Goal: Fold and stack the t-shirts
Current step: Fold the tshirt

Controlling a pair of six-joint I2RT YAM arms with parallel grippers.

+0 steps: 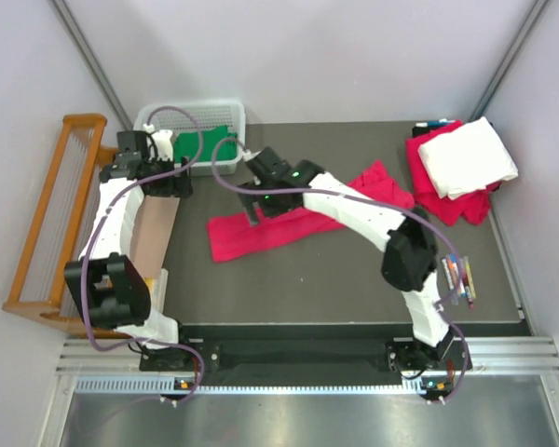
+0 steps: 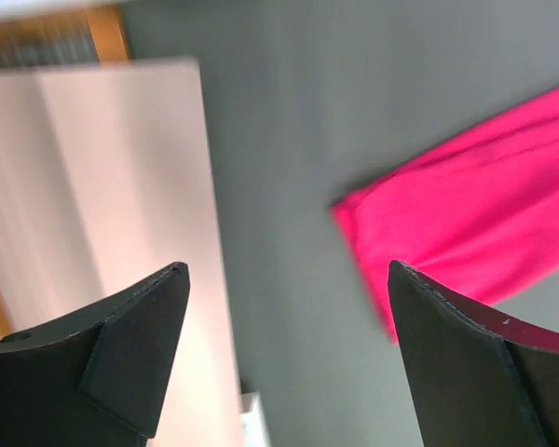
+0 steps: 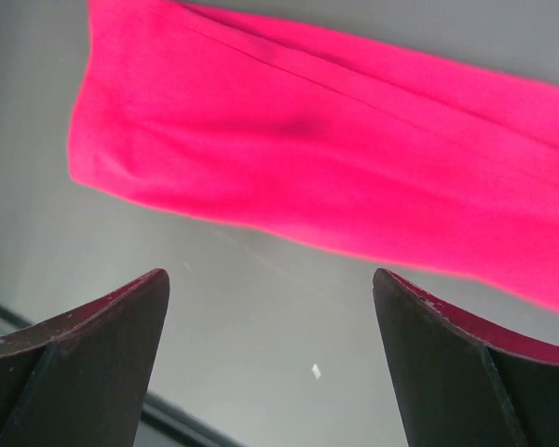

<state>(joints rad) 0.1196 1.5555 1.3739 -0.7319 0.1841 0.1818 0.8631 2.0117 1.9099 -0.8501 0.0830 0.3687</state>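
A pink t-shirt [image 1: 289, 223], folded into a long strip, lies across the middle of the dark table; it also shows in the right wrist view [image 3: 335, 177] and in the left wrist view [image 2: 475, 233]. A stack of shirts sits at the back right: a white shirt [image 1: 468, 156] on a red one [image 1: 443, 191]. My right gripper [image 1: 257, 210] is open and empty, above the strip's near edge [image 3: 270, 279]. My left gripper [image 1: 179, 179] is open and empty, over the table's left edge, left of the strip [image 2: 287, 279].
A white basket [image 1: 196, 130] with green contents stands at the back left. A wooden rack [image 1: 51, 219] stands off the table's left side, with a tan board [image 1: 154, 233] beside it. Pens [image 1: 458, 277] lie at the right front.
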